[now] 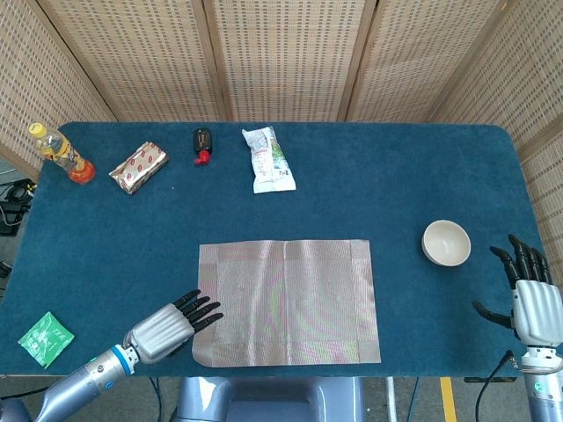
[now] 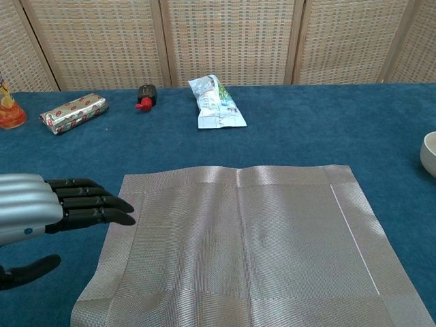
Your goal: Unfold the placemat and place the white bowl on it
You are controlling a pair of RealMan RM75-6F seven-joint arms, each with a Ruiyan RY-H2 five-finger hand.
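Observation:
The silver-grey woven placemat (image 1: 288, 301) (image 2: 245, 248) lies spread flat on the blue table near the front edge. The white bowl (image 1: 446, 243) (image 2: 429, 153) stands upright on the cloth to the mat's right, apart from it. My left hand (image 1: 167, 325) (image 2: 48, 208) hovers at the mat's front left corner, fingers straight and apart, holding nothing. My right hand (image 1: 528, 294) is at the table's right front edge, just right of and nearer than the bowl, fingers spread and empty.
Along the back stand a yellow-capped bottle (image 1: 62, 154), a red-and-silver packet (image 1: 138, 167), a small black and red object (image 1: 202, 143) and a white snack bag (image 1: 268, 158). A green sachet (image 1: 46, 338) lies at the front left corner.

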